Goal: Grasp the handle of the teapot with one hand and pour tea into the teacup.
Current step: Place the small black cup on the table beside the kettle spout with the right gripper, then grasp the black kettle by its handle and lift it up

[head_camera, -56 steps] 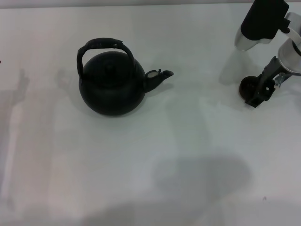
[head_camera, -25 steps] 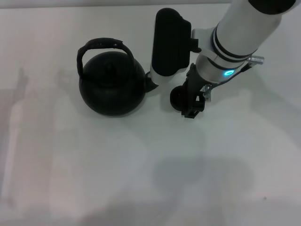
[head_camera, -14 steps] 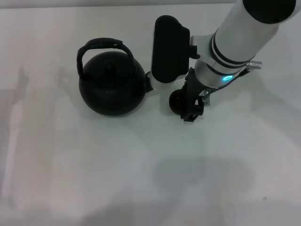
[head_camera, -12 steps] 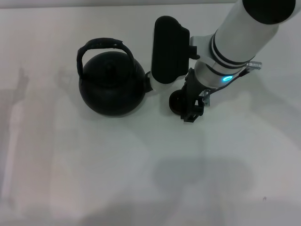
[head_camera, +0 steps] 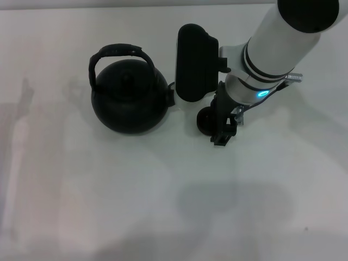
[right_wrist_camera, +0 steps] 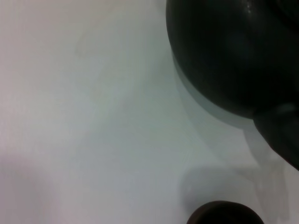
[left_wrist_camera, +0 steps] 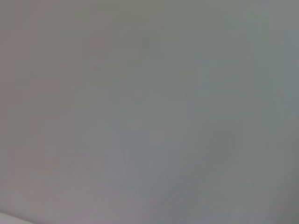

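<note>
While my right gripper [head_camera: 222, 129] sits just right of centre in the head view, its jaws are opening to release the teacup [head_camera: 206, 120], which rests at or just above the desk [head_camera: 163, 206]; I cannot tell whether it touches. My left gripper is out of sight; its wrist view shows only a blank grey surface.

Outward to the left, the teapot [head_camera: 129, 97] stands upright in the upper left of the frame, its handle [head_camera: 117, 51] arching over the lid, ungrasped. My own wrist housing hides the spout, so the gap between spout and cup is unclear, though the right wrist view shows the teapot's belly close by the cup's rim.

My worry is crowding: if I nudge further left, the cup or my arm could knock the spout and turn the pot.

Compared with two seconds ago, the cup has travelled from the far right edge to beside the pot; over the last half second I have barely shifted.
</note>
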You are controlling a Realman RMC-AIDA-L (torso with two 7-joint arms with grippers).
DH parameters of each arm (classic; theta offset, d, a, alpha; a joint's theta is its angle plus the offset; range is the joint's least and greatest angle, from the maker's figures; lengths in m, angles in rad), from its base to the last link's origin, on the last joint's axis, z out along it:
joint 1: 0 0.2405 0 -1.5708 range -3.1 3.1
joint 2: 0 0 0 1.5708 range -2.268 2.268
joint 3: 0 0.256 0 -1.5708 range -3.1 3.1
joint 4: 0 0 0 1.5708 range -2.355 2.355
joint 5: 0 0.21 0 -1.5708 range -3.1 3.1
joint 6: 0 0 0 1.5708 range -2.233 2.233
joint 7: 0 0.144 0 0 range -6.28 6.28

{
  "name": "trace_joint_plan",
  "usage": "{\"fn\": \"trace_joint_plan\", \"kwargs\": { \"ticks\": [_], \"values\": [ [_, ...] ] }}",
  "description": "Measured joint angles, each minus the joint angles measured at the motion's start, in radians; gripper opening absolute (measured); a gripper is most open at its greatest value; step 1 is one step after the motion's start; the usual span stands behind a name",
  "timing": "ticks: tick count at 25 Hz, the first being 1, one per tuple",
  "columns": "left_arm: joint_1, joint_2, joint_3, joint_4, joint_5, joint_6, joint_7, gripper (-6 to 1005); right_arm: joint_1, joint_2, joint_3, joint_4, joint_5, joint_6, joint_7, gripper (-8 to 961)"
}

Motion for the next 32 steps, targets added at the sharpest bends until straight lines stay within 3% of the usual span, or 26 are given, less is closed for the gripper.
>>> {"fn": "trace_joint_plan", "kwargs": {
  "ticks": [6,14,32],
  "values": [
    [0.001,0.0,0.0,0.001,0.0,0.009,0.0,831,0.002,0.0,0.005,-0.003,0.0,0.007,-0.002,851],
    [0.002,0.0,0.0,0.002,0.0,0.012,0.0,831,-0.013,-0.002,0.03,-0.017,-0.002,0.009,-0.008,852],
    [0.003,-0.002,-0.019,0.008,-0.008,0.025,-0.001,830,-0.16,-0.007,0.32,-0.15,0.001,0.121,-0.155,849]
  ]
}}
